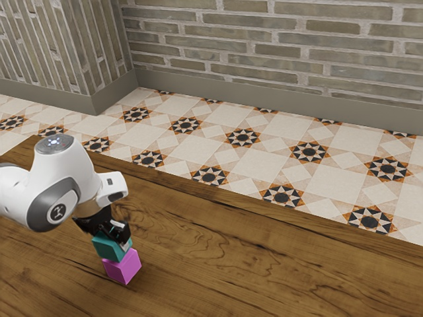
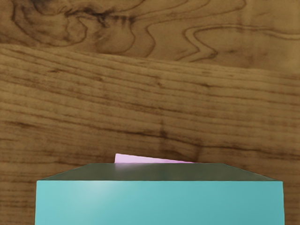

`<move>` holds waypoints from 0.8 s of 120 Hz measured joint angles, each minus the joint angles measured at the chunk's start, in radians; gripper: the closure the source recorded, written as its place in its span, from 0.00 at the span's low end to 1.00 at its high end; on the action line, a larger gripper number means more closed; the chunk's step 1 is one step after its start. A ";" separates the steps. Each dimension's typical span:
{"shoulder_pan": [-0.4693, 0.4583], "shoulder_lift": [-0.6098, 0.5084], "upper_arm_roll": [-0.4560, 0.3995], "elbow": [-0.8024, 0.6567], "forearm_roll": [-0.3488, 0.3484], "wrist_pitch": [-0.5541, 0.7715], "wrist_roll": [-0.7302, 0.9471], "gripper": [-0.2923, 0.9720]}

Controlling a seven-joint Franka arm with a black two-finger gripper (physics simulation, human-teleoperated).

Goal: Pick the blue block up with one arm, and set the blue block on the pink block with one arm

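Our white arm (image 1: 46,191) comes in at the exterior view's left, over the wooden table (image 1: 277,264); our gripper (image 1: 109,232) points down, closed narrowly on the blue block (image 1: 110,248) from two sides; that block rests on the pink block (image 1: 124,269), offset toward the exterior view's left; farther right lies tiled floor (image 1: 277,152).

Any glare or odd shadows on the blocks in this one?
Wrist view: a soft pale sheen sits on the blue block's near face, its side face is darker, and the sliver of pink block beyond it reads bright. Exterior view: the light is even, with no hard-edged shadow that I can see around the stacked blocks on the table; the arm's white shell greys toward its underside.
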 joint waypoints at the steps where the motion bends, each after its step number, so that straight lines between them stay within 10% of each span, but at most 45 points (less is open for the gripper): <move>1: 0.000 0.001 0.000 0.000 0.000 0.000 0.000 0.51; 66: -0.001 -0.084 0.000 0.036 0.048 -0.004 0.027 0.30; 80: 0.130 -0.095 0.005 0.435 0.110 -0.118 0.009 0.27; 96: 0.178 0.176 0.068 1.052 0.066 -0.514 -0.267 0.25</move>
